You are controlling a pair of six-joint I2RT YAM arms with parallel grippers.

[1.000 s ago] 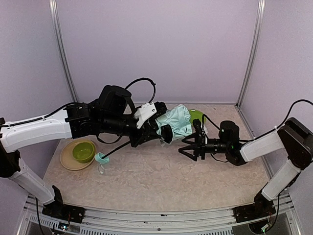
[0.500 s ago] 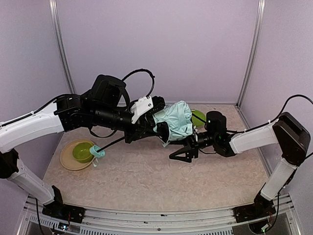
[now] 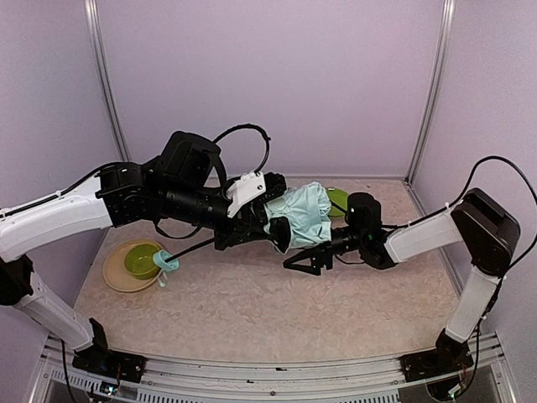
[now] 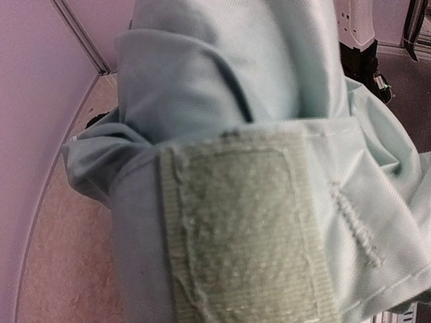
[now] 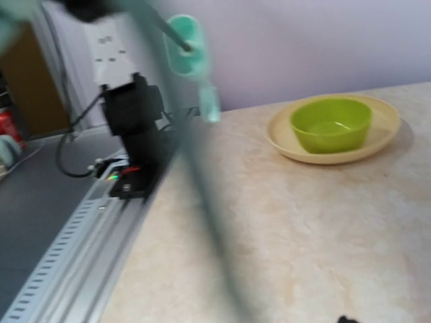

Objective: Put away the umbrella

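Observation:
The umbrella (image 3: 304, 211) is a pale mint fabric bundle held in the air over the table's middle. Its thin black shaft (image 3: 201, 244) slants down-left to the mint handle (image 3: 166, 260) beside the bowl. My left gripper (image 3: 273, 225) grips the bundle at its left end, its fingers buried in fabric. The left wrist view is filled by mint fabric (image 4: 269, 74) and its fastening strap patch (image 4: 246, 229). My right gripper (image 3: 304, 260) is open, just below the bundle. In the right wrist view the shaft (image 5: 202, 182) runs down to the handle (image 5: 183, 44).
A green bowl (image 3: 143, 259) sits on a tan plate (image 3: 113, 273) at the left; both also show in the right wrist view, bowl (image 5: 330, 124) and plate (image 5: 384, 134). A green dish (image 3: 340, 200) lies behind the umbrella. Metal rail (image 5: 81, 229) edges the table.
My right gripper has moved left, from beside the bundle to just under it. My left arm has raised the umbrella slightly, and the handle has lifted beside the bowl.

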